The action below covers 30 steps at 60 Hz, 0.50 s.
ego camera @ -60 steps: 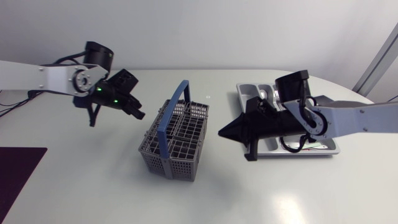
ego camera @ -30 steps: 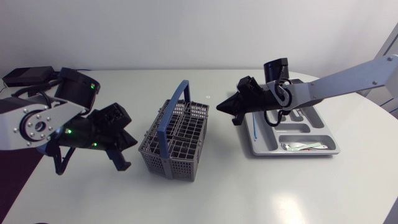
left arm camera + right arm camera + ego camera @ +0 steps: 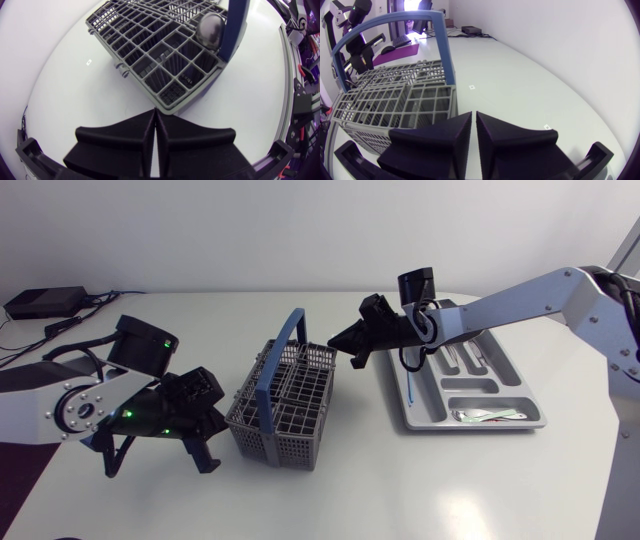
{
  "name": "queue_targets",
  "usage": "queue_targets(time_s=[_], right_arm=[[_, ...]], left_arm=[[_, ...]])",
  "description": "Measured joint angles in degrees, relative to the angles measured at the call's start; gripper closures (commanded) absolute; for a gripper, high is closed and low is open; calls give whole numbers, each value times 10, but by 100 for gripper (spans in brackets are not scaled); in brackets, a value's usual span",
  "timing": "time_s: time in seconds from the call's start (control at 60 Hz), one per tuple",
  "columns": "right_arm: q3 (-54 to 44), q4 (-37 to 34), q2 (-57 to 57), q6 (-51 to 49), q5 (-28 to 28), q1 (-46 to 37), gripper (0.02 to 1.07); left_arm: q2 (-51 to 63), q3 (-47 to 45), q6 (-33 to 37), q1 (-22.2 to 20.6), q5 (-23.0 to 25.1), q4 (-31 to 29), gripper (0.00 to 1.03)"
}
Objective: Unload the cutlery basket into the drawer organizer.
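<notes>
The grey cutlery basket [image 3: 285, 402] with its upright blue handle [image 3: 278, 360] stands mid-table. In the left wrist view a spoon bowl [image 3: 211, 28] shows in the basket [image 3: 160, 55] beside the handle [image 3: 238, 25]. My left gripper [image 3: 216, 426] is low at the basket's near left corner, shut and empty [image 3: 154, 114]. My right gripper [image 3: 336, 343] hovers at the basket's far right corner, shut with nothing in it [image 3: 473, 118]; the basket [image 3: 395, 102] lies just ahead of it. The grey drawer organizer [image 3: 402, 416] sits to the right.
In the organizer lie a blue-handled piece [image 3: 412, 386], spoons in the front compartment [image 3: 486, 416] and more cutlery at the back [image 3: 470, 356]. A black box [image 3: 45, 302] with cables sits at the table's back left.
My left arm swung from the back left down to the basket's near left corner. My right arm moved from the organizer's front over to the basket's far right corner.
</notes>
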Motion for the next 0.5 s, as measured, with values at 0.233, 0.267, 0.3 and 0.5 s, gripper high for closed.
queue_targets(time_s=[0.233,0.267,0.3,0.5], right_arm=[[-46,-4,-30,-22,-13,0,92],[-57,-4,-38,-28,-12,0,92],[-70,-3,-46,-33,-11,0,92],[-152,-1,-110,-52,-2,0,92]], left_arm=[[35,0,-4,0,0,29,100],[40,0,-4,1,0,30,100],[44,0,-4,1,0,31,100],[76,6,-4,24,-2,42,100]])
